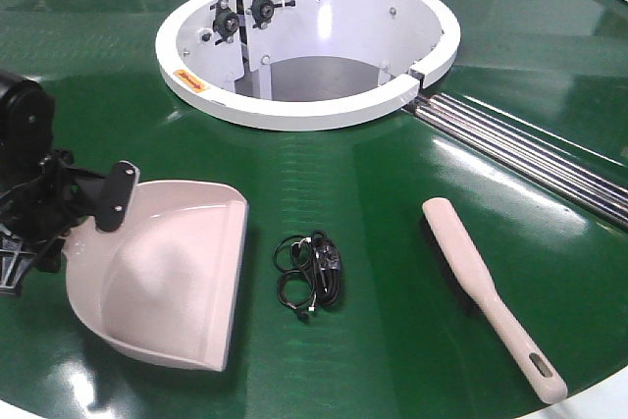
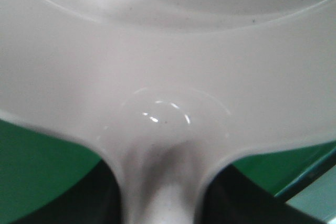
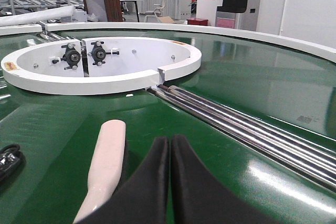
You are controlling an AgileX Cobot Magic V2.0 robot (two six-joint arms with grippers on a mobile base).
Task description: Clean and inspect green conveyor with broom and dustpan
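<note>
On the green conveyor [image 1: 392, 174] the pale dustpan [image 1: 172, 277] lies at the left, its lip towards the middle. My left gripper [image 1: 103, 198] is shut on its handle, which stays hidden behind the black fingers. In the left wrist view the dustpan [image 2: 168, 66] fills the frame and its handle runs down between the dark fingers [image 2: 100, 198]. The broom [image 1: 491, 291] lies at the right, handle towards the near edge. My right gripper [image 3: 169, 145] is shut on nothing, just right of the broom [image 3: 107, 161] and above the belt [image 3: 52, 129].
A black cable bundle [image 1: 312, 272] lies between dustpan and broom. The white ring [image 1: 304, 46] opens at the back centre. Silver rods [image 1: 530, 154] run from it to the right edge, and show in the right wrist view [image 3: 247, 124].
</note>
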